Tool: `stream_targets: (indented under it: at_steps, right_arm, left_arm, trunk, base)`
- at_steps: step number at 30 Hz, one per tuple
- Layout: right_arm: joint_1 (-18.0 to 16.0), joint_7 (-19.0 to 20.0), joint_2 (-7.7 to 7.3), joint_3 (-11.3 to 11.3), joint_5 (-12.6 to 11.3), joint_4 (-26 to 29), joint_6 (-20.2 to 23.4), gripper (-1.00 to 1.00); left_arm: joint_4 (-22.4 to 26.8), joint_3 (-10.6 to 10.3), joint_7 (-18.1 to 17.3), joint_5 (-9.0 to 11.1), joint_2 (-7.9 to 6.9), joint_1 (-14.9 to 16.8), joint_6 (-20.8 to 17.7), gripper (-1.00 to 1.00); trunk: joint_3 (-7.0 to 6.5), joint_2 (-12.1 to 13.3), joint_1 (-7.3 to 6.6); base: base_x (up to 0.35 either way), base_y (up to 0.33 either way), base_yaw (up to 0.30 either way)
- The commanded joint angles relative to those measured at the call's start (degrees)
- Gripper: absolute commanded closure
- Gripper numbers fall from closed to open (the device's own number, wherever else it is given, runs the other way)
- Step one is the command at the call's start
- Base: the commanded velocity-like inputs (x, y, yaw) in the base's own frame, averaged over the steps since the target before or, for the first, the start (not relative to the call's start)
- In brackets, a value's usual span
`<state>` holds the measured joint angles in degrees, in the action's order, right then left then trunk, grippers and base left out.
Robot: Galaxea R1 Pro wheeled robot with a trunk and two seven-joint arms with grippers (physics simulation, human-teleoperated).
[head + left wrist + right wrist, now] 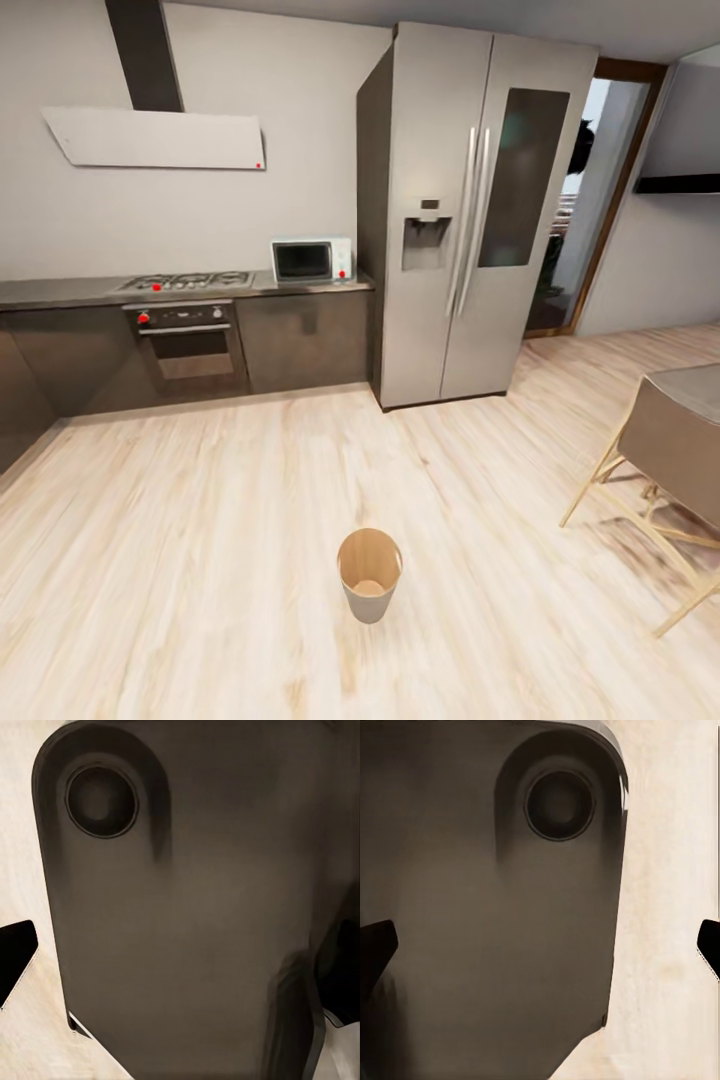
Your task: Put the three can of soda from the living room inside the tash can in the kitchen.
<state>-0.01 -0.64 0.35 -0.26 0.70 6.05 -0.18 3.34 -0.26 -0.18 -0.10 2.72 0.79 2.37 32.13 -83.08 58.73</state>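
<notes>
Presently the bin point(369, 588) stands upright on the wood floor point(200, 560) at 6 o'clock in the head view, mouth open, tan inside, and seemingly with nothing in it. No soda can appears in these pictures.

Risks, as judged: the bin is light and stands free; a base driven straight on could knock it over or push it off. The chair point(665, 450) at 3 o'clock narrows any turn on that side. If the cans are not yet aboard, this approach achieves nothing.

Views compared: the head view gives the room, with fridge point(470, 210) at 12 o'clock and oven point(190, 345) at 10 o'clock. The wrist views show neither; each looks onto a dark robot panel point(195, 915) over pale floor. Dark fingertips point(376, 945) sit at opposite edges of both wrist pictures, so both sets of jaws stand spread, pinching nothing.
</notes>
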Motion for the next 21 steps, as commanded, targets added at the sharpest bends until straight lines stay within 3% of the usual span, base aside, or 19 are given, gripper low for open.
stream_targets:
  at_steps: [1, 21]
  right_arm:
    - [0.0, 0.0, 0.00, 0.0, 0.0, 0.0, 0.0, -1.00]
    - [0.0, 0.0, 0.00, 0.0, 0.0, -0.1, 0.0, -1.00]
  left_arm:
    - [0.0, 0.0, 0.0, 0.0, 0.00, 0.0, 0.0, -1.00]
    - [0.0, 0.0, 0.0, 0.0, 0.18, 0.0, 0.0, -1.00]
  trunk:
    - [0.00, 0.0, 0.00]
    - [0.00, 0.0, 0.00]
  base:
    - [0.333, 0.000, 0.000]
    - [0.308, 0.000, 0.000]
